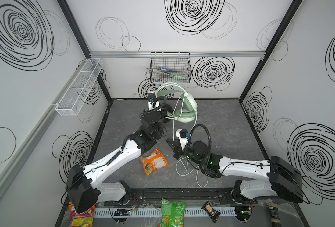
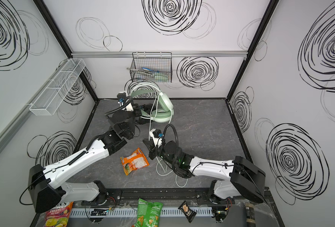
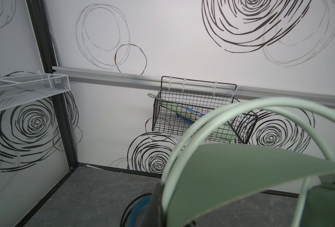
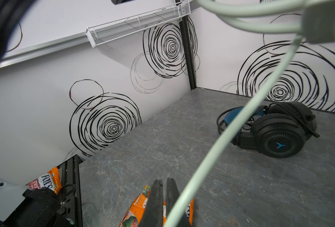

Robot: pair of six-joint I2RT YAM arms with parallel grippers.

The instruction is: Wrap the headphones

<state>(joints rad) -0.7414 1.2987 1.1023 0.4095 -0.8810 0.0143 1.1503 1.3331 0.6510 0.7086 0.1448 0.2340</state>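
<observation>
The mint-green headphones hang above the back of the table, headband arching up toward the rear wall. My left gripper is shut on them low on the headband; one dark finger shows beside the band. Their whitish cable drops to my right gripper and ends in loose loops on the table under the right arm. The right gripper is shut, and the cable is held between its fingers. The black headphones lie on the table under the left arm, blue inner cup showing.
An orange snack bag lies mid-table just below my right gripper. A black wire basket hangs on the back wall, a white mesh shelf on the left wall. Snack bags lie along the front rail.
</observation>
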